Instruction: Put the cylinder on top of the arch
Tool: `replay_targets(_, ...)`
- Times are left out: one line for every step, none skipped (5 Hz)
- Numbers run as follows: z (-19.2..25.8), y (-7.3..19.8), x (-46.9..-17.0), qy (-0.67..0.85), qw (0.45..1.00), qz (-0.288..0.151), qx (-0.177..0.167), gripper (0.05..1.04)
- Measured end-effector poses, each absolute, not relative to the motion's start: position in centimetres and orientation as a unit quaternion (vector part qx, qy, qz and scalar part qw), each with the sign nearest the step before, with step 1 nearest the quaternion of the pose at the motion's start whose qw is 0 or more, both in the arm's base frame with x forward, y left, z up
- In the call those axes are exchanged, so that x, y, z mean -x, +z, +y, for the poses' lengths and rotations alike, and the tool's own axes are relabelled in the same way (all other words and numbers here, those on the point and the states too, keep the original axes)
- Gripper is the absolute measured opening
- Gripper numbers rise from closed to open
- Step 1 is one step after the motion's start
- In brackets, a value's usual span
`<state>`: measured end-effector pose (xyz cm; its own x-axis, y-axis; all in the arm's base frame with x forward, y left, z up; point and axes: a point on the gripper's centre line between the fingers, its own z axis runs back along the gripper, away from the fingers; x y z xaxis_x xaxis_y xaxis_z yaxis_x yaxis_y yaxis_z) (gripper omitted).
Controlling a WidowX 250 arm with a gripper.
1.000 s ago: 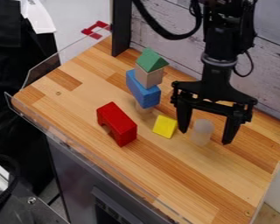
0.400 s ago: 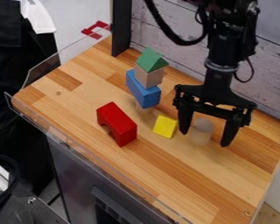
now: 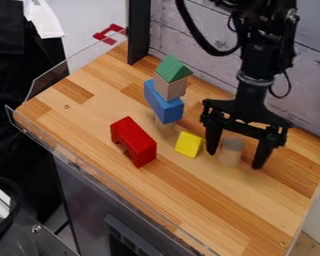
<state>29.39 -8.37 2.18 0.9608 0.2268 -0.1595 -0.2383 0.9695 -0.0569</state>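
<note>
As I look from the left, the red arch (image 3: 134,137) sits on the bench (image 3: 209,205); farther back stands a block stack (image 3: 170,89), then the yellow block (image 3: 188,144). Rightward, my gripper (image 3: 235,159) is spread wide astride the upright pale cylinder (image 3: 230,152), grasping nothing.

The arch (image 3: 134,141) is plain red, the block (image 3: 189,144) bright yellow. In the stack, a green triangular prism (image 3: 173,69), a pale tan block (image 3: 170,87), a blue block (image 3: 164,103). The bench (image 3: 216,210) has honey-and-brown wood strips; the cylinder (image 3: 230,152) looks pale beige.
</note>
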Motion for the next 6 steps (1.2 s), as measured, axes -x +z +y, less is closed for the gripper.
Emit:
replay_targets(-8.4,1.3,-29.7,0.123,0.988,0.085,0.039,0.952)
replay_targets(-8.2,0.3,-30.1,0.154,0.984,0.084,0.039,0.651)
replay_targets(-7.9,0.3,-30.1,0.178,0.98,0.08,0.049,0.559)
replay_targets(-7.3,0.7,-28.5,0.178,0.98,0.08,0.042,0.559)
replay_targets(-7.0,4.0,-26.5,0.146,0.986,0.064,0.054,0.559)
replay_targets(-6.6,6.9,-23.4,0.078,0.994,0.072,0.024,0.559)
